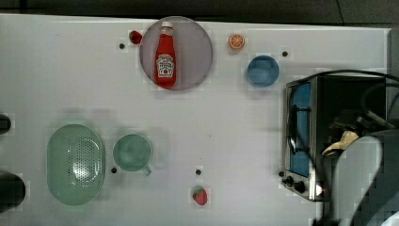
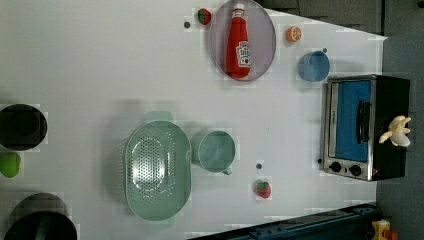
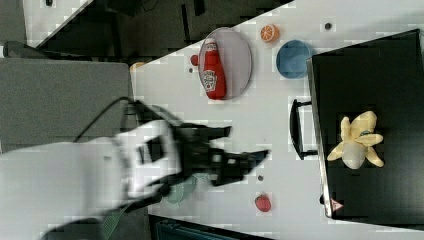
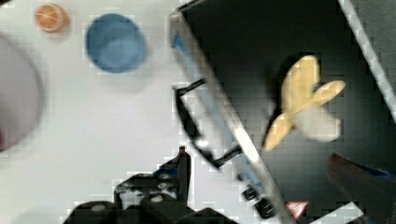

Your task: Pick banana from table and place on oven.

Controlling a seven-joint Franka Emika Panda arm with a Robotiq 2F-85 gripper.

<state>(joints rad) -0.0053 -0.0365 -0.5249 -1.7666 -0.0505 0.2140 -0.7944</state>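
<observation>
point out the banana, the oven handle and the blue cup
banana point(image 3: 356, 140), right view, on the middle of the peeled fruit lying on the oven's black top
oven handle point(image 3: 296, 129), right view, on the long bar of the dark handle
blue cup point(image 1: 263, 70), top view, on its inside bottom

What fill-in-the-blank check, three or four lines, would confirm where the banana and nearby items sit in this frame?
1. The banana lies on top of the ____.
2. The ketchup bottle lies on a round ____.
3. The gripper stands ____, with nothing between its fingers.
4. The green cup sits beside the green ____.

Missing words: oven; plate; open; colander
</observation>
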